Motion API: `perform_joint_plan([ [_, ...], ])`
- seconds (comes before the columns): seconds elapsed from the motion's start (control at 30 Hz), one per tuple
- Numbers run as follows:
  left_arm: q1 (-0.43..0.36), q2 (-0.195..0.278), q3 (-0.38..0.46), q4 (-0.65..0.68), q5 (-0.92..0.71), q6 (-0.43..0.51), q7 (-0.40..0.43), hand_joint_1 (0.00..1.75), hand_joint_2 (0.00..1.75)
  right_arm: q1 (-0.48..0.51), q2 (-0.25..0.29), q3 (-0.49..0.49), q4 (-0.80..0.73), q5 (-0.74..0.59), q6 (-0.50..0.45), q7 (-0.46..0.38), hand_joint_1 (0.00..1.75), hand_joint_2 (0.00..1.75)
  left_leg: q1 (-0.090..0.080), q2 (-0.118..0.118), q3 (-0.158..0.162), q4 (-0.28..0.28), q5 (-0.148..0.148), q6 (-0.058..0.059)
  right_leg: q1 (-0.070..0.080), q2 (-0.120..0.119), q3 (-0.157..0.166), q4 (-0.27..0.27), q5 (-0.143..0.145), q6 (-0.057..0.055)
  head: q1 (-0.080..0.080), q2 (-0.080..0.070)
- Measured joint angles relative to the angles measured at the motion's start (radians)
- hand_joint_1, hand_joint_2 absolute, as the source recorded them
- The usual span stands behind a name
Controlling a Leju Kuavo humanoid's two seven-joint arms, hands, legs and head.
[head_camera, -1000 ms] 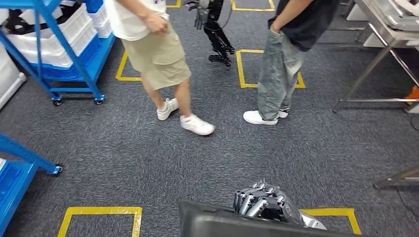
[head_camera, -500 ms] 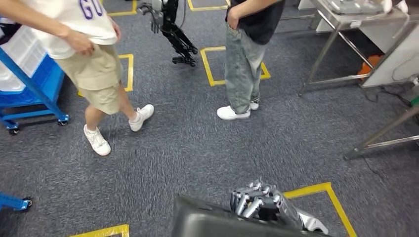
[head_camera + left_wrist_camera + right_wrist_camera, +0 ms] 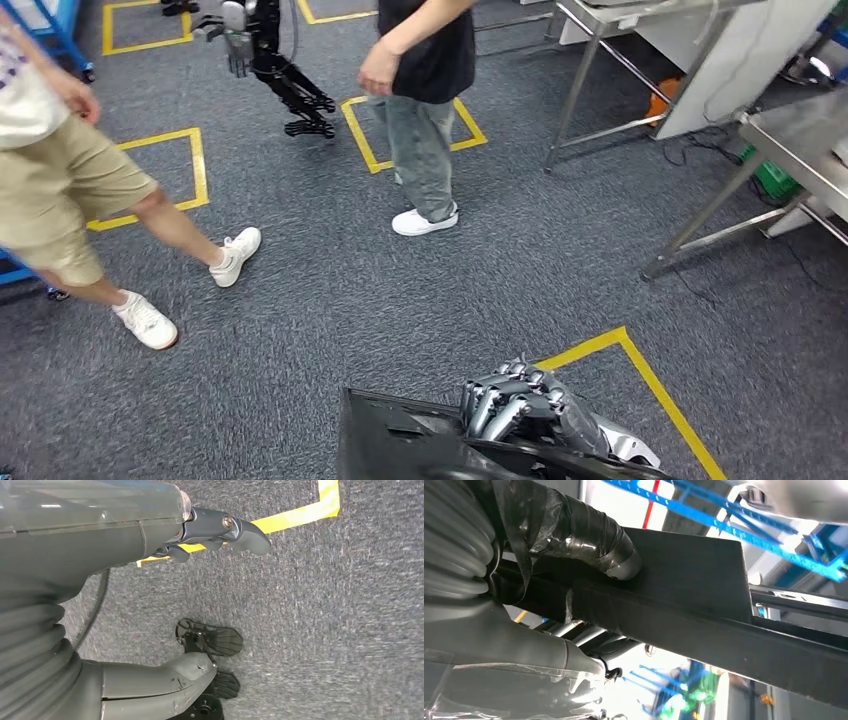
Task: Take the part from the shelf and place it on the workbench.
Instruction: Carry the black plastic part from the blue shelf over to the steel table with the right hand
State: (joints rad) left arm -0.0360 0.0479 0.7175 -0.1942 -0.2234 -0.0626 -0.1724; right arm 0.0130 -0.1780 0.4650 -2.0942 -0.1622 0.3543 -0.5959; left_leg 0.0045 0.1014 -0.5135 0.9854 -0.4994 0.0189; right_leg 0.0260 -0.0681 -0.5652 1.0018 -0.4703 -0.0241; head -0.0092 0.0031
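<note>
- A person in khaki shorts [image 3: 60, 190] strides at the far left, white shoes on the grey carpet [image 3: 400, 300].
- A second robot [image 3: 265, 60] stands to the left of a yellow floor square [image 3: 405, 130], where a person in jeans [image 3: 420, 140] waits.
- The left hand [image 3: 165, 605] hangs over the carpet, fingers apart, holding nothing.
- The black part [image 3: 400, 445] sits low in the head view, carried in front of the body.
- The right hand [image 3: 525, 410] grips its edge, fingers curled over the top, thumb [image 3: 589, 535] pressed flat against it.
- Metal workbenches [image 3: 790, 130] stand at the right.

Grey carpet [image 3: 330, 310] with yellow tape squares [image 3: 640, 375], steel tables [image 3: 790, 140].
</note>
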Motion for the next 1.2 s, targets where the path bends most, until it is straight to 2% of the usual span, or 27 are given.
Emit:
perform_joint_plan([
  [0.07, -0.003, -0.002, 0.001, 0.0, -0.004, -0.001, 0.0, 0.0, 1.75, 0.003, 0.0, 0.0, -0.001, 0.0, -0.003, -0.001, 1.75, 1.75, -0.001, 0.014, 0.007, -0.002, -0.006, -0.009, -0.004, 0.023, 0.004, -0.011, 0.005, -0.006, 0.0, 0.0],
  [0.1, -0.005, -0.003, 0.002, 0.0, -0.005, -0.001, -0.001, 0.0, 1.75, 0.004, -0.001, 0.0, -0.001, -0.001, -0.004, -0.002, 1.75, 1.75, 0.0, 0.001, 0.006, 0.008, -0.016, -0.013, -0.008, 0.033, 0.009, -0.02, 0.009, -0.01, 0.0, 0.0],
  [0.13, -0.006, -0.003, 0.002, 0.0, -0.009, -0.001, -0.001, 0.0, 1.75, 0.003, -0.001, 0.0, -0.001, -0.001, -0.004, -0.002, 1.75, 1.75, 0.0, -0.023, -0.005, 0.038, -0.036, -0.017, -0.014, 0.043, 0.015, -0.028, 0.014, -0.014, -0.001, 0.0],
  [0.2, -0.005, -0.004, 0.002, 0.0, -0.014, 0.001, 0.001, 0.0, 1.75, 0.001, -0.001, 0.002, -0.001, -0.003, -0.005, -0.002, 1.75, 1.75, 0.003, -0.077, -0.063, 0.159, -0.097, -0.023, -0.018, 0.064, 0.017, -0.033, 0.017, -0.019, -0.001, 0.0],
  [0.23, -0.002, -0.004, 0.003, 0.0, -0.017, 0.001, 0.003, 0.0, 1.75, 0.001, -0.001, 0.004, -0.001, -0.004, -0.006, 0.0, 1.75, 1.75, 0.005, -0.089, -0.099, 0.228, -0.122, -0.026, -0.019, 0.077, 0.015, -0.03, 0.017, -0.02, -0.001, 0.0],
  [0.27, 0.0, -0.004, 0.003, 0.0, -0.019, 0.002, 0.005, 0.0, 1.75, 0.001, -0.001, 0.006, 0.0, -0.005, -0.007, 0.001, 1.75, 1.75, 0.006, -0.093, -0.126, 0.275, -0.131, -0.028, -0.019, 0.09, 0.013, -0.026, 0.016, -0.02, -0.001, 0.0],
  [0.3, 0.001, -0.005, 0.003, 0.0, -0.021, 0.002, 0.006, 0.0, 1.75, 0.002, -0.001, 0.007, 0.0, -0.005, -0.008, 0.002, 1.75, 1.75, 0.008, -0.095, -0.136, 0.285, -0.12, -0.03, -0.02, 0.104, 0.012, -0.022, 0.015, -0.019, -0.001, 0.0],
  [0.33, 0.001, -0.005, 0.003, 0.0, -0.023, 0.002, 0.007, 0.0, 1.75, 0.002, -0.001, 0.008, 0.0, -0.005, -0.009, 0.002, 1.75, 1.75, 0.009, -0.097, -0.127, 0.254, -0.089, -0.032, -0.021, 0.118, 0.011, -0.018, 0.013, -0.017, -0.001, 0.0],
  [0.37, 0.001, -0.006, 0.003, 0.0, -0.024, 0.002, 0.007, 0.0, 1.75, 0.002, -0.001, 0.008, 0.0, -0.005, -0.009, 0.002, 1.75, 1.75, 0.012, -0.105, -0.102, 0.191, -0.047, -0.034, -0.024, 0.131, 0.011, -0.013, 0.01, -0.013, -0.001, 0.0],
  [0.43, 0.0, -0.006, 0.003, 0.0, -0.026, 0.002, 0.007, 0.0, 1.75, 0.002, -0.001, 0.01, 0.0, -0.006, -0.01, 0.002, 1.75, 1.75, 0.017, -0.145, -0.047, 0.064, 0.006, -0.035, -0.025, 0.155, 0.007, -0.003, 0.005, -0.003, -0.001, 0.0],
  [0.5, 0.0, -0.007, 0.003, 0.0, -0.028, 0.002, 0.008, 0.0, 1.75, 0.002, -0.001, 0.012, 0.0, -0.006, -0.01, 0.003, 1.75, 1.75, 0.018, -0.167, -0.025, 0.013, 0.014, -0.027, -0.026, 0.177, -0.001, -0.001, 0.007, 0.008, 0.0, 0.0],
  [0.57, -0.003, -0.008, 0.003, 0.0, -0.028, 0.002, 0.009, 0.0, 1.75, 0.003, -0.001, 0.013, 0.0, -0.006, -0.01, 0.003, 1.75, 1.75, 0.016, -0.148, -0.022, 0.007, 0.018, -0.014, -0.029, 0.189, -0.007, -0.002, 0.01, 0.018, -0.001, 0.0],
  [0.6, -0.005, -0.008, 0.003, 0.0, -0.028, 0.002, 0.008, 0.0, 1.75, 0.004, -0.001, 0.013, 0.0, -0.006, -0.01, 0.003, 1.75, 1.75, 0.017, -0.138, -0.022, 0.005, 0.02, -0.006, -0.029, 0.175, -0.012, 0.008, 0.003, 0.023, 0.0, 0.0],
  [0.63, -0.006, -0.009, 0.003, 0.0, -0.028, 0.001, 0.006, 0.0, 1.75, 0.003, -0.001, 0.014, 0.0, -0.007, -0.01, 0.003, 1.75, 1.75, 0.018, -0.127, -0.021, 0.003, 0.021, 0.001, -0.028, 0.151, -0.025, 0.035, -0.015, 0.028, 0.0, 0.0],
  [0.7, -0.003, -0.009, 0.004, 0.0, -0.028, -0.002, 0.0, 0.0, 1.75, 0.001, -0.001, 0.014, 0.0, -0.007, -0.011, 0.003, 1.75, 1.75, 0.016, -0.102, -0.022, 0.001, 0.02, 0.011, -0.029, 0.095, -0.079, 0.151, -0.077, 0.037, 0.0, 0.0],
  [0.73, -0.001, -0.009, 0.004, 0.0, -0.028, -0.004, -0.003, 0.0, 1.75, 0.001, -0.001, 0.015, 0.001, -0.008, -0.011, 0.004, 1.75, 1.75, 0.015, -0.088, -0.022, 0.002, 0.019, 0.014, -0.031, 0.083, -0.114, 0.222, -0.107, 0.04, 0.0, 0.0],
  [0.77, 0.001, -0.009, 0.005, 0.0, -0.028, -0.004, -0.003, 0.0, 1.75, 0.001, -0.001, 0.015, 0.002, -0.009, -0.012, 0.005, 1.75, 1.75, 0.014, -0.075, -0.022, 0.002, 0.018, 0.014, -0.033, 0.077, -0.141, 0.275, -0.123, 0.043, 0.0, 0.0],
  [0.8, 0.001, -0.009, 0.005, 0.0, -0.028, -0.003, -0.002, 0.0, 1.75, 0.001, -0.001, 0.015, 0.004, -0.01, -0.013, 0.006, 1.75, 1.75, 0.013, -0.063, -0.021, 0.002, 0.017, 0.014, -0.035, 0.075, -0.152, 0.295, -0.119, 0.044, 0.0, 0.0],
  [0.83, 0.001, -0.009, 0.005, 0.0, -0.029, -0.001, 0.002, 0.0, 1.75, 0.001, -0.001, 0.015, 0.005, -0.013, -0.014, 0.009, 1.75, 1.75, 0.013, -0.051, -0.019, 0.002, 0.015, 0.013, -0.035, 0.072, -0.142, 0.273, -0.097, 0.043, 0.0, 0.0],
  [0.87, 0.0, -0.01, 0.005, 0.0, -0.03, 0.002, 0.006, 0.0, 1.75, 0.001, -0.001, 0.015, 0.006, -0.015, -0.016, 0.012, 1.75, 1.75, 0.013, -0.04, -0.015, 0.002, 0.012, 0.012, -0.034, 0.063, -0.113, 0.214, -0.061, 0.04, 0.0, 0.0],
  [0.93, -0.001, -0.014, 0.005, 0.0, -0.031, 0.004, 0.012, 0.0, 1.75, -0.001, -0.001, 0.015, 0.007, -0.02, -0.018, 0.018, 1.75, 1.75, 0.011, -0.021, -0.007, 0.002, 0.006, 0.005, -0.023, 0.019, -0.04, 0.069, -0.003, 0.027, 0.0, 0.0],
  [0.97, -0.001, -0.015, 0.005, 0.0, -0.031, 0.004, 0.012, 0.0, 1.75, -0.003, -0.001, 0.015, 0.007, -0.022, -0.019, 0.019, 1.75, 1.75, 0.009, -0.012, -0.005, 0.003, 0.003, 0.001, -0.017, 0.002, -0.018, 0.024, 0.009, 0.021, 0.0, 0.0],
  [1.0, -0.001, -0.016, 0.005, 0.0, -0.031, 0.004, 0.013, 0.0, 1.75, -0.004, -0.001, 0.016, 0.007, -0.023, -0.02, 0.02, 1.75, 1.75, 0.008, -0.002, -0.003, 0.002, 0.0, -0.004, -0.011, -0.007, -0.01, 0.003, 0.009, 0.016, 0.0, 0.0],
  [1.07, -0.002, -0.018, 0.006, 0.0, -0.031, 0.003, 0.012, 0.0, 1.75, -0.007, -0.001, 0.016, 0.007, -0.027, -0.021, 0.021, 1.75, 1.75, 0.006, 0.018, 0.003, -0.002, -0.006, -0.014, -0.011, 0.014, -0.009, -0.004, 0.01, 0.008, -0.001, 0.0],
  [1.1, -0.004, -0.019, 0.006, 0.0, -0.032, 0.002, 0.012, 0.0, 1.75, -0.009, 0.0, 0.016, 0.006, -0.03, -0.021, 0.021, 1.75, 1.75, 0.007, 0.012, 0.006, 0.001, -0.012, -0.019, -0.014, 0.026, -0.006, -0.011, 0.013, 0.004, 0.0, 0.0],
  [1.13, -0.006, -0.019, 0.006, 0.0, -0.033, 0.002, 0.012, 0.0, 1.75, -0.013, 0.0, 0.016, 0.006, -0.033, -0.021, 0.023, 1.75, 1.75, 0.007, -0.009, 0.002, 0.018, -0.027, -0.023, -0.018, 0.037, -0.002, -0.018, 0.016, -0.001, -0.001, 0.0],
  [1.2, -0.006, -0.02, 0.006, 0.0, -0.037, 0.004, 0.014, 0.0, 1.75, -0.024, 0.001, 0.017, 0.006, -0.038, -0.022, 0.029, 1.75, 1.75, 0.009, -0.069, -0.04, 0.119, -0.082, -0.029, -0.021, 0.058, 0.003, -0.024, 0.019, -0.009, -0.001, 0.0],
])
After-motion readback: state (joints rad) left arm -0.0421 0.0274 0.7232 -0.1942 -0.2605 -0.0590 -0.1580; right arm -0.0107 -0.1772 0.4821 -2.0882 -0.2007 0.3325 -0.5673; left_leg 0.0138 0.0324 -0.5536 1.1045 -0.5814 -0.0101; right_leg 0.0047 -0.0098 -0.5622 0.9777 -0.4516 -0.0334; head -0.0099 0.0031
